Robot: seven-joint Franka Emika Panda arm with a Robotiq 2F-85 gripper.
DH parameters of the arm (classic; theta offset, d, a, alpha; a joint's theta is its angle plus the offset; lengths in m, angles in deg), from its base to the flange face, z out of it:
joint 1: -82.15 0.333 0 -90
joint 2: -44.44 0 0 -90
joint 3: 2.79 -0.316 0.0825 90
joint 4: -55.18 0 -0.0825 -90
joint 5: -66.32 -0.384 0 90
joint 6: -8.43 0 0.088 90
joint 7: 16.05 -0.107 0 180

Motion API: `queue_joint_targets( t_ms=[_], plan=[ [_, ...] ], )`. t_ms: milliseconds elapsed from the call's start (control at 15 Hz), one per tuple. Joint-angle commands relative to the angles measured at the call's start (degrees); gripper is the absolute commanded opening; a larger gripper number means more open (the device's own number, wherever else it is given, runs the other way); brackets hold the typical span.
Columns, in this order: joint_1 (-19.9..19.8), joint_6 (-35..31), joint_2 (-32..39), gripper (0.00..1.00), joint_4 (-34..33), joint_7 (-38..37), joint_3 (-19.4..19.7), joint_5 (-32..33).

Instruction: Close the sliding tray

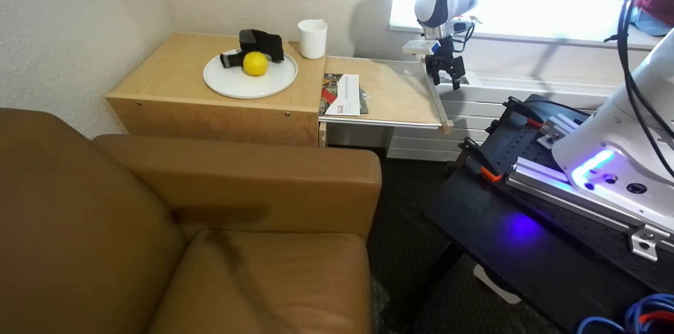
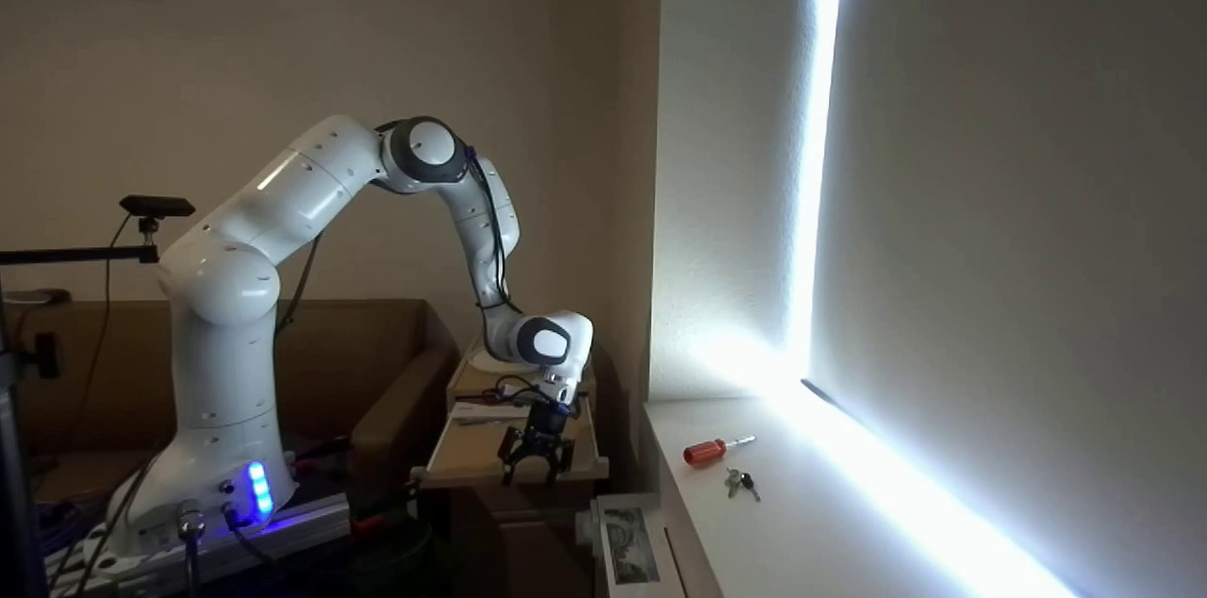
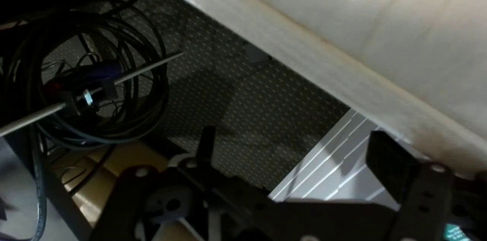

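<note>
Wrist view shows my gripper (image 3: 296,153) spread wide (holding nothing), so I'd push the tray (image 3: 304,54) slow and square near mid-edge to avoid jamming.

Sliding tray (image 1: 392,86): light tan
My gripper (image 2: 534,473): black
Plate (image 1: 242,86): white
Ball (image 1: 255,64): yellow
Sofa (image 1: 237,181): brown
Screwdriver handle (image 2: 704,454): red
Carpet (image 3: 266,92): dark, flecked pale in my wrist view

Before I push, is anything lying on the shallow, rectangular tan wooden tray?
Yes, an exterior view shows flat, rectangular white and multicoloured printed papers on the tray.
</note>
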Motion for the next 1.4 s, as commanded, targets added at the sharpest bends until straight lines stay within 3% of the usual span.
queue_joint_targets(
  t_ms=[0,333,467,1067,1200,1333],
  plan=[
    [0.19,-1.74,2.73,1.00,-2.87,0.27,-0.57,-4.90],
    [1.08,0.16,1.77,1.00,-3.84,4.07,-4.08,-7.78],
    [3.66,-0.03,1.18,1.00,-3.44,4.71,-5.19,-6.80],
    [23.45,-1.79,-2.22,1.00,-2.32,-1.18,-6.05,1.81],
    [24.89,-2.28,-3.00,1.00,-2.53,-0.85,-6.75,2.81],
    [23.79,-3.91,-4.69,1.00,-1.41,3.11,-8.19,3.03]
  ],
)
